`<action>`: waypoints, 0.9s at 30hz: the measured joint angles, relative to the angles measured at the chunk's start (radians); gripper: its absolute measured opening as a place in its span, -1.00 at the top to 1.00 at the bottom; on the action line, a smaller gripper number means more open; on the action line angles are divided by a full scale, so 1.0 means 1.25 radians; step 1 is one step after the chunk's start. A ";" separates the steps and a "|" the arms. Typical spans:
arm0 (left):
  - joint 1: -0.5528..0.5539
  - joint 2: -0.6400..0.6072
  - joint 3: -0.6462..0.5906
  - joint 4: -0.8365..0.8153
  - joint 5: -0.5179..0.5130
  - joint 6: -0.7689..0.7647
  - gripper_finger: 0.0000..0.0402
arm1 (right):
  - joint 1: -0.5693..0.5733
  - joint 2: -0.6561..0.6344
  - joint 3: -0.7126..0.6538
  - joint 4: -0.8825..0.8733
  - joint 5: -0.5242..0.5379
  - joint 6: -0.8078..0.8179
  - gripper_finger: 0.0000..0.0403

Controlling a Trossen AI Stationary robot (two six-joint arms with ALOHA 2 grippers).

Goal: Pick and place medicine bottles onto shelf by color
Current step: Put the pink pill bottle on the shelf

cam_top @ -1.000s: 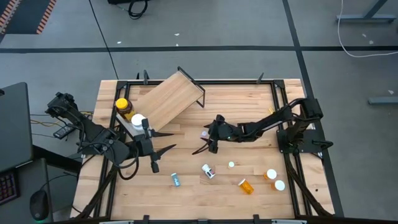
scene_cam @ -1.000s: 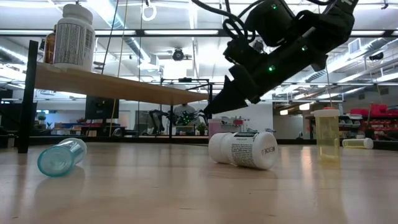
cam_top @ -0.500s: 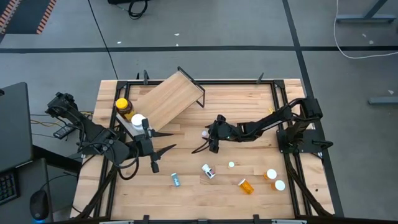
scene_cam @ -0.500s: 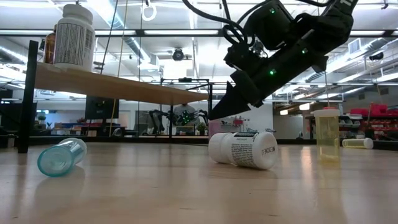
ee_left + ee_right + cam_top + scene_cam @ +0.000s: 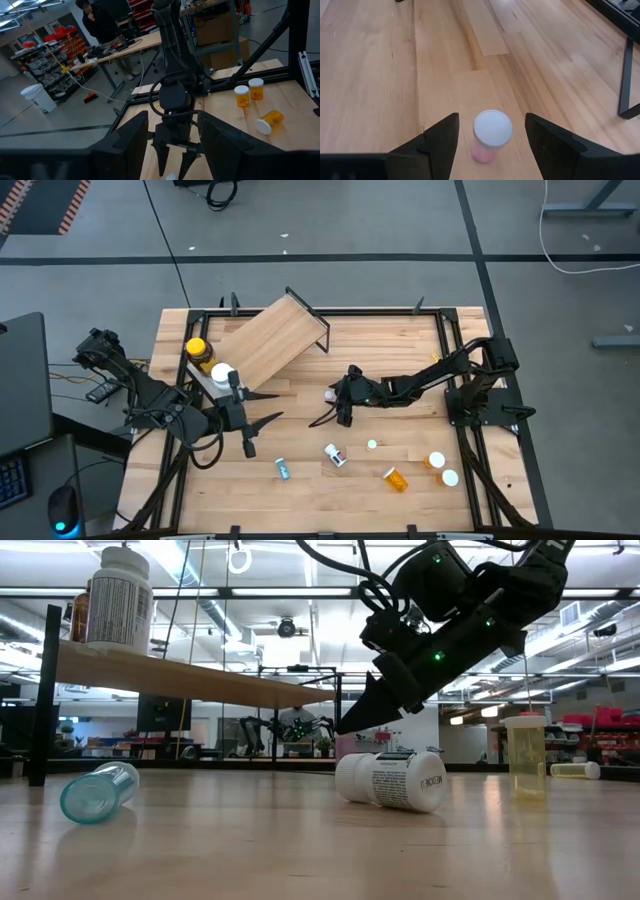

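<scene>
Medicine bottles mostly lie loose: two stand on the shelf (image 5: 270,340) at ten o'clock. Right gripper (image 5: 490,137), spread, straddles a pink white-capped vial (image 5: 491,134) mid-table; left gripper (image 5: 262,420) waits, spread.

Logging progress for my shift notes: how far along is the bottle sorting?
Done: an amber yellow-lidded jar and a white-capped bottle stand on the shelf. In hand: the right end effector brackets a pink white-capped vial, fingers open, nothing lifted. The left end effector waits by the shelf. Left: teal vial, white bottle, orange vials.
</scene>
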 joint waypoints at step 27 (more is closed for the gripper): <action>0.000 0.000 0.000 -0.006 0.000 -0.001 0.14 | -0.005 0.072 -0.001 0.089 0.006 -0.006 -0.10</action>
